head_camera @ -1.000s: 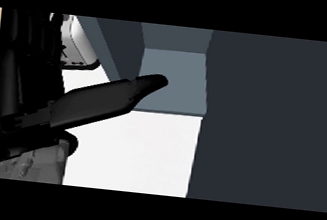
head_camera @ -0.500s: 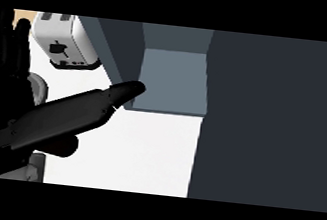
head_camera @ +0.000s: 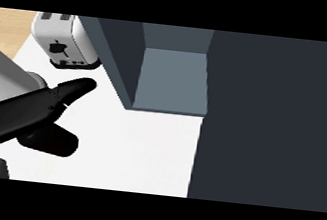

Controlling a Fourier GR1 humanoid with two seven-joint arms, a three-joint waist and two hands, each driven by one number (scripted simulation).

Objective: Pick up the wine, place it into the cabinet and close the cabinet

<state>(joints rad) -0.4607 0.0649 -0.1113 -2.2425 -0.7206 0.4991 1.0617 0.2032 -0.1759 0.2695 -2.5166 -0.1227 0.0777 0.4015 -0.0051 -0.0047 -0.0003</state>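
Stretching in from the lower left edge, one left hand [head_camera: 32, 113] is lying straight-fingered and holding nothing, its tip pointing toward the cabinet [head_camera: 171, 80] but apart from its near wall. One dark panel [head_camera: 276, 124], probably its door, is filling the right side. White counter [head_camera: 140, 150] is leaving room between hand and panel. One toaster [head_camera: 64, 41] is sitting by the top-left edge. Where the wine is cannot be told.

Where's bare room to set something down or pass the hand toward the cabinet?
Bare white counter lies between the left hand and the dark cabinet panel, below the open compartment, whose visible floor also shows nothing on it. The left side is crowded: the hand covers much of it, with the toaster at the upper left.
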